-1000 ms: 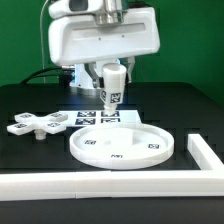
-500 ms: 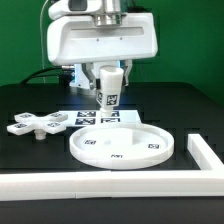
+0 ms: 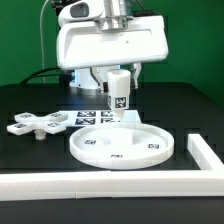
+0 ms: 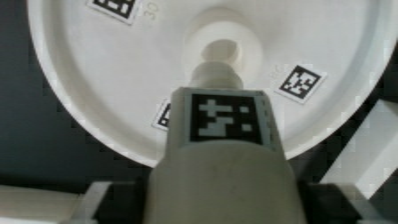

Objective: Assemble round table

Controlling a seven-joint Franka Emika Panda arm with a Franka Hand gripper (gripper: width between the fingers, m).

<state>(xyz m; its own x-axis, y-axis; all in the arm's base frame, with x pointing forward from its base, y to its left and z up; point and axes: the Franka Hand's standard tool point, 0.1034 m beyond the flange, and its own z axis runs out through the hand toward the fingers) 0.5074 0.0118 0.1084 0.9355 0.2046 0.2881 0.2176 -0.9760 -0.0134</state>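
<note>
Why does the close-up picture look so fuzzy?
Wrist view: the post sits very near the camera, so it looks big and soft, and the disc behind it is blurry too, with a grey patch in its middle. Exterior view: sharper and evenly lit.

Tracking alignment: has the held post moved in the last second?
Yes. The post has shifted toward the exterior view's right, judged against the round disc, which lies unmoved.

The post (image 4: 222, 140) hides part of the disc (image 4: 107, 90).
</note>
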